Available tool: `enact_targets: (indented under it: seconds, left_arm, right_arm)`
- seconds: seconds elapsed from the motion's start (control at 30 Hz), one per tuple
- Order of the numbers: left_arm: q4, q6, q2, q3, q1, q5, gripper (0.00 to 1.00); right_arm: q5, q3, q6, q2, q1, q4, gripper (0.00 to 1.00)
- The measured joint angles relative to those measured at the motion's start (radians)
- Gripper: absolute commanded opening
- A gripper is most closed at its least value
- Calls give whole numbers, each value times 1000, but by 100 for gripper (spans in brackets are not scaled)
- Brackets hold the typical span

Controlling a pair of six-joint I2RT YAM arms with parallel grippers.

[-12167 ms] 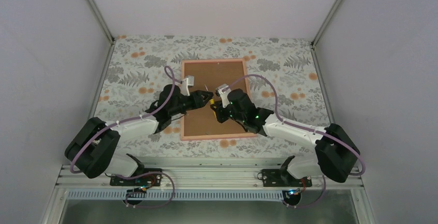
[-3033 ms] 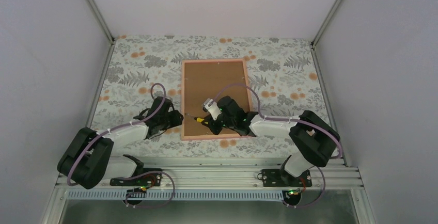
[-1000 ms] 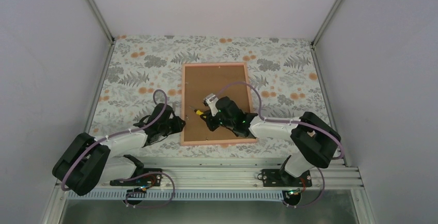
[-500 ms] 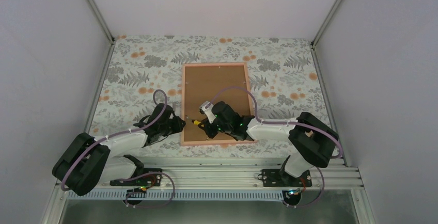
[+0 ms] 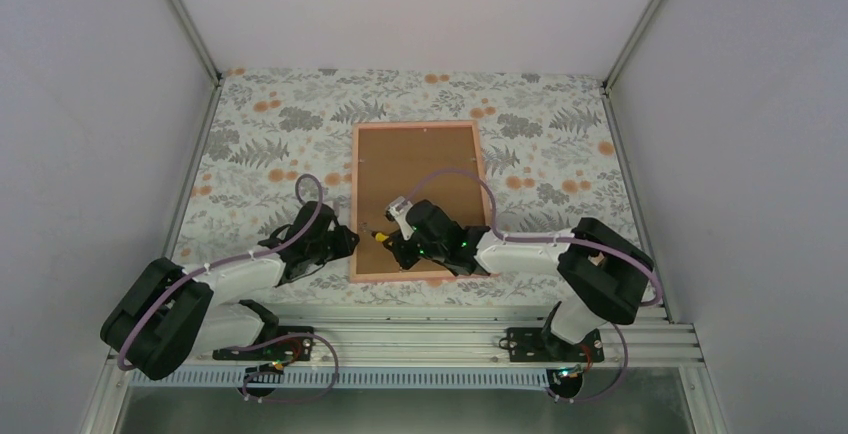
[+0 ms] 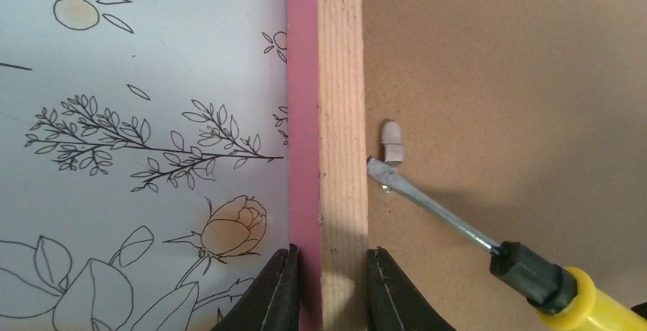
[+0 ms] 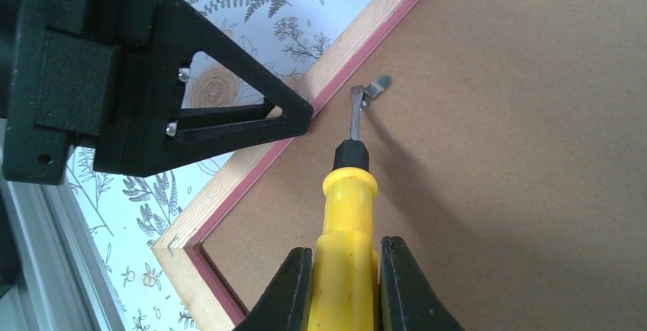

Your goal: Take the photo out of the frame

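Observation:
The pink frame (image 5: 352, 199) lies face down on the floral table, its brown backing panel (image 5: 415, 179) up. The photo is hidden beneath the panel. My left gripper (image 6: 328, 285) is shut on the frame's left rail (image 6: 339, 117), one finger on each side; it also shows in the top view (image 5: 345, 244). My right gripper (image 7: 345, 277) is shut on a yellow-handled screwdriver (image 7: 347, 216). The screwdriver's tip touches a small metal retaining tab (image 7: 376, 87) on the panel near the left rail; the tab also shows in the left wrist view (image 6: 391, 142), with the blade (image 6: 427, 205) against it.
The floral tablecloth (image 5: 270, 144) covers the table around the frame. White walls enclose the space on three sides. An aluminium rail (image 5: 400, 339) with the arm bases runs along the near edge. The frame's near left corner (image 7: 179, 247) lies close to that edge.
My right gripper has moved the screwdriver down the panel toward the near left, bringing its tip to a tab by the left rail. My left gripper has closed on the rail.

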Motion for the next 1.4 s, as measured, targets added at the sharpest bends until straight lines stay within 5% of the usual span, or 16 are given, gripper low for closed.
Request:
enact_targets:
  seconds: [0.3, 0.63, 0.87, 1.23, 1.4]
  left_arm:
    - [6, -4, -2, -3, 0, -2, 10]
    - [-83, 11, 2, 50, -7, -32, 54]
    - [-208, 130, 140, 219, 67, -132, 57]
    - [-192, 313, 435, 497, 159, -146, 57]
    - [-188, 350, 505, 555, 167, -137, 47]
  right_arm:
    - [32, 0, 35, -20, 5, -29, 4]
    - [89, -5, 27, -66, -17, -36, 4]
    - [113, -5, 5, -76, -91, -28, 4]
    - [110, 3, -26, -67, -154, 11, 4]
    - [99, 16, -34, -43, -167, 25, 4]
